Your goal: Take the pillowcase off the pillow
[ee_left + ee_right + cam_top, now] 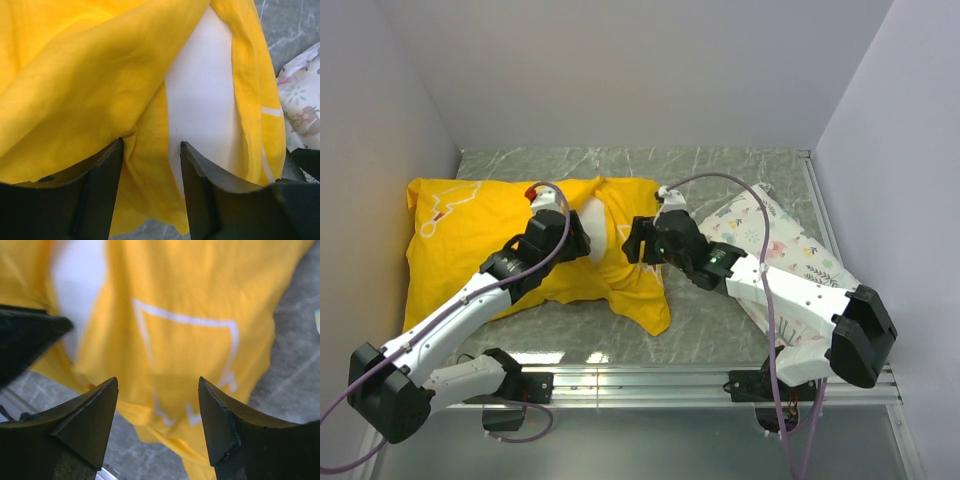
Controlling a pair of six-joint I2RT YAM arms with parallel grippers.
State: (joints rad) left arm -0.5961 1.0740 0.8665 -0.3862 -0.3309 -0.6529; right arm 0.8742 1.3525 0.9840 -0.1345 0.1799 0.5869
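The yellow pillowcase lies across the left and middle of the table, its open end towards the middle. The white pillow shows through that opening. My left gripper is open at the opening. In the left wrist view its jaws stand apart around a fold of the yellow pillowcase, beside the bare pillow. My right gripper is open just right of the opening. In the right wrist view it hovers over the pillowcase, with the pillow at upper left.
A white cloth printed with animals and leaves lies at the right under my right arm, and shows in the left wrist view. Grey walls close in the left, back and right. A metal rail runs along the near edge.
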